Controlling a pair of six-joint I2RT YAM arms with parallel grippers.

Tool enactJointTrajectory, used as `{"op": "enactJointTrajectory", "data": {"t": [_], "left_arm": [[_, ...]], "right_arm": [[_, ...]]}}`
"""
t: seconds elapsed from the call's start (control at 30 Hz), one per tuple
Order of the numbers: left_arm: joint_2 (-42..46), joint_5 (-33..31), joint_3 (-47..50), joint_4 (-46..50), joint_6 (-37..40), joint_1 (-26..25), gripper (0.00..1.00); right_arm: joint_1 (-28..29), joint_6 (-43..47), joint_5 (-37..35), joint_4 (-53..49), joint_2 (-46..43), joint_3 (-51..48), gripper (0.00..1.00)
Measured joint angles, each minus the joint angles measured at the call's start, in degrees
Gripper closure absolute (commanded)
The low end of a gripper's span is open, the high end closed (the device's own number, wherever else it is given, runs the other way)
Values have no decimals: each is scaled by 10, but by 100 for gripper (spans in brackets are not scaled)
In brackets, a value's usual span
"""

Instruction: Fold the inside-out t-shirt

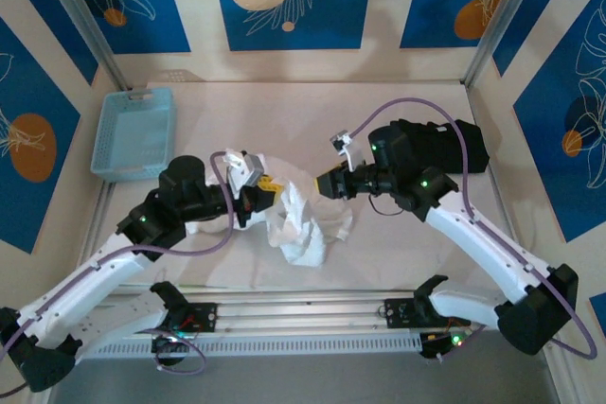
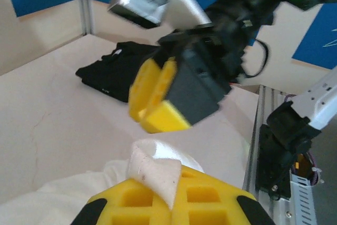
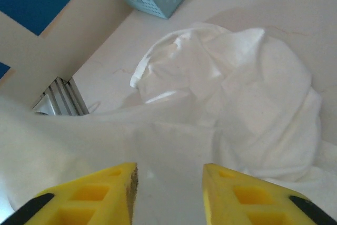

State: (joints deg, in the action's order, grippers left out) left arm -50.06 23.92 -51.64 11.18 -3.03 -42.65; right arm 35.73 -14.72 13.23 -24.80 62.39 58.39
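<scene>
The inside-out t-shirt [image 1: 301,226] lies crumpled in a white heap at the middle of the table. My left gripper [image 1: 269,186] is at the heap's upper left edge. In the left wrist view it [image 2: 171,196] is shut on a small fold of the white t-shirt [image 2: 155,169] that sticks up between the yellow pads. My right gripper [image 1: 324,184] hangs just right of the heap, facing the left one. Its yellow fingers [image 3: 113,193] stand apart, open, over a taut stretch of the t-shirt [image 3: 237,104], not gripping it. The right gripper [image 2: 154,101] appears blurred close above the left one.
A light blue basket [image 1: 133,131] stands at the back left of the table. A black folded garment [image 1: 453,144] lies at the back right, partly behind the right arm. The metal rail [image 1: 303,314] runs along the near edge.
</scene>
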Motion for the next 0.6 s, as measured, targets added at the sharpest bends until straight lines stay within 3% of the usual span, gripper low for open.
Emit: {"op": "enactJointTrajectory", "data": {"t": [0.2,0.37,0.43,0.6], "left_arm": [[-11,-35,0,0,-16,0,100],[-15,-51,0,0,-21,0,100],[-16,-54,0,0,-24,0,100],[-15,-63,0,1,-25,0,100]], "right_arm": [[82,34,-13,25,-76,-52,51],[140,43,-28,54,-71,-87,51],[152,41,-48,67,-49,-87,58],[155,18,-110,90,9,-83,92]]}}
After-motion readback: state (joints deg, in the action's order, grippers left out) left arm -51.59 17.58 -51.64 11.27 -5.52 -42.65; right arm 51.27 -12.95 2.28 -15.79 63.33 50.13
